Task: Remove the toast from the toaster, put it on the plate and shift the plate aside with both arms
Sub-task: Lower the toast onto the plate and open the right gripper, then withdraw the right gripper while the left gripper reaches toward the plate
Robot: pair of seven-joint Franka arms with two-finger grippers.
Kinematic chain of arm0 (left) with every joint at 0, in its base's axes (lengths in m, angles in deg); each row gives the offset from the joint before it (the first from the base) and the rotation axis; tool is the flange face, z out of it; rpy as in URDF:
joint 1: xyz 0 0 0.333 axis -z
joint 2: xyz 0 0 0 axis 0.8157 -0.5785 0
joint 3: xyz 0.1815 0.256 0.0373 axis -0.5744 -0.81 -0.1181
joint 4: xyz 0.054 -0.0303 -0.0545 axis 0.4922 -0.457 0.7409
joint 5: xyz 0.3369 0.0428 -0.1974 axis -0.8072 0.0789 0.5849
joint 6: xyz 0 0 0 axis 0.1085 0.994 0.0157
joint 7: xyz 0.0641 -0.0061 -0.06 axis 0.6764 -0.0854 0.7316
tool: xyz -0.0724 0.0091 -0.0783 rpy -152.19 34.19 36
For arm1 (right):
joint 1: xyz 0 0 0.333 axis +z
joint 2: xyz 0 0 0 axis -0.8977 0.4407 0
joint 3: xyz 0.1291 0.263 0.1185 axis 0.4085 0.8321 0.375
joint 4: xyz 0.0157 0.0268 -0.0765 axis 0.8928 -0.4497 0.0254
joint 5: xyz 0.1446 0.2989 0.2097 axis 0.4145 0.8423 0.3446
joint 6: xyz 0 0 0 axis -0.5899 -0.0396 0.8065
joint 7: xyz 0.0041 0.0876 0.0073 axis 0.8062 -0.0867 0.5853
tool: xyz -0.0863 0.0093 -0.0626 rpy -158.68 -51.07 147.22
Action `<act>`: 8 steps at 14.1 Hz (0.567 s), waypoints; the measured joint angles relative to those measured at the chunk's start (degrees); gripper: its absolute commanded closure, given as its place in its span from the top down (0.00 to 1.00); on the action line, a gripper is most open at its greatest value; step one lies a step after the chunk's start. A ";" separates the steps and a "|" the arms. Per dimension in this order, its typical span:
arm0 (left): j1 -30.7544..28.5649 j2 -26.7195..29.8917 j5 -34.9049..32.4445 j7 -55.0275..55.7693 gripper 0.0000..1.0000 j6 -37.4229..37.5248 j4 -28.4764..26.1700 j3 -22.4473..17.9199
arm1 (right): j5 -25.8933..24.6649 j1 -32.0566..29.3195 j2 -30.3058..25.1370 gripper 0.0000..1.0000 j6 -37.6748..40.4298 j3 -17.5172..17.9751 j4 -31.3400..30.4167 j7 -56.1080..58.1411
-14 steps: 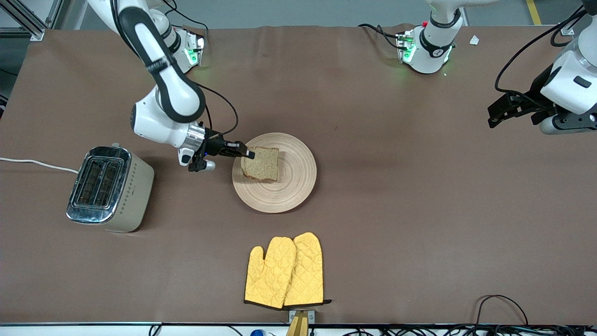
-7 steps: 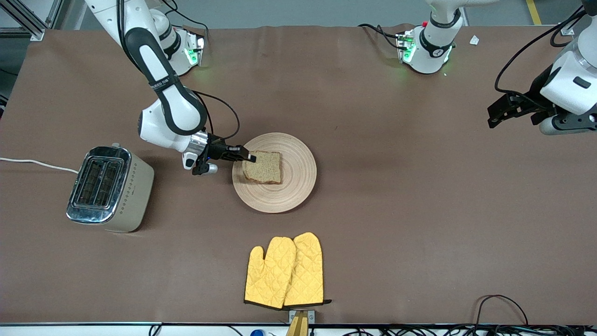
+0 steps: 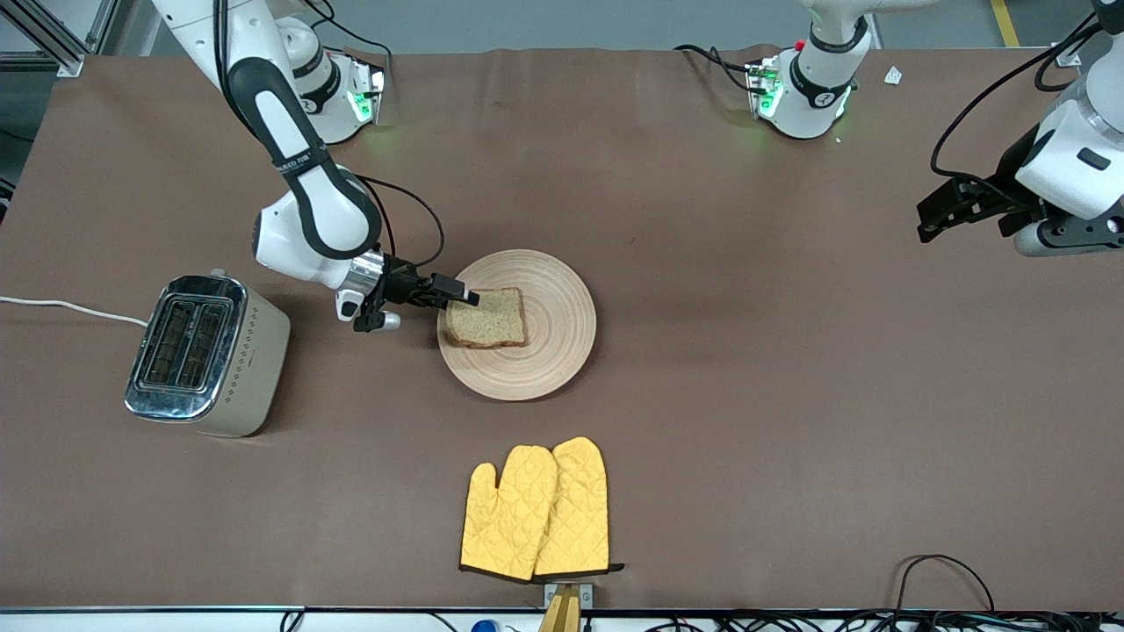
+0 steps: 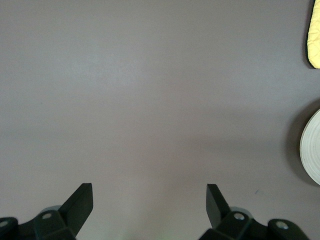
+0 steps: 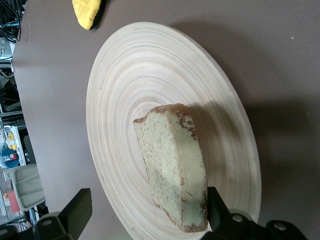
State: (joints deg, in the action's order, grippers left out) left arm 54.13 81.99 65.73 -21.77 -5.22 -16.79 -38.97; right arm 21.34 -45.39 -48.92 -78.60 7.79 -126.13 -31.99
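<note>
Fingers spread wide, the right gripper hovers at the toast lying on the plate (mid-worktop). At the worktop's left-arm edge, the left gripper waits, likewise parted.

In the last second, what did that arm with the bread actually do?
The right gripper laid the toast flatter on the plate and drew it slightly toward the toaster. Its fingers now stand apart around the slice's end, so it seems released. The plate, toaster, oven mitts and the waiting left gripper stayed put.
</note>
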 measured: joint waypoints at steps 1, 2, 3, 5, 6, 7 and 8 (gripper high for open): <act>-0.01 -0.10 0.00 0.00 1.00 0.00 0.00 0.00 | -0.10 0.00 -0.42 1.00 0.00 -0.01 0.10 0.13; 0.00 -0.16 -0.17 -0.01 1.00 0.00 0.00 0.00 | -0.86 -0.01 -1.12 1.00 -0.04 -0.14 0.18 0.50; -0.01 -0.18 -0.41 -0.05 1.00 0.00 0.00 0.00 | -3.25 -0.12 -2.18 1.00 -0.19 -0.54 0.19 0.59; -0.01 -0.19 -0.61 -0.12 1.00 0.00 0.01 0.00 | -10.62 -1.39 -5.08 1.00 -0.14 -1.87 0.08 0.21; -0.01 -0.21 -0.62 -0.13 1.00 0.00 0.01 0.00 | -15.22 -2.68 -6.96 1.00 0.40 -2.40 -0.09 -0.70; -0.01 -0.24 -0.63 -0.13 1.00 0.00 0.02 0.00 | -20.51 -4.35 -8.95 1.00 1.84 -2.83 -0.22 -2.11; -0.01 -0.32 -0.63 -0.13 1.00 0.00 0.02 0.00 | -26.85 -6.17 -11.06 1.00 4.51 -3.47 -0.17 -4.46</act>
State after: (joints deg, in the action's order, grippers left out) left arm 54.12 81.66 65.10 -21.90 -5.22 -16.76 -38.98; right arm -5.51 -51.56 -59.97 -74.09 4.33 -126.30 -36.45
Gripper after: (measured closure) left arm 0.000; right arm 0.000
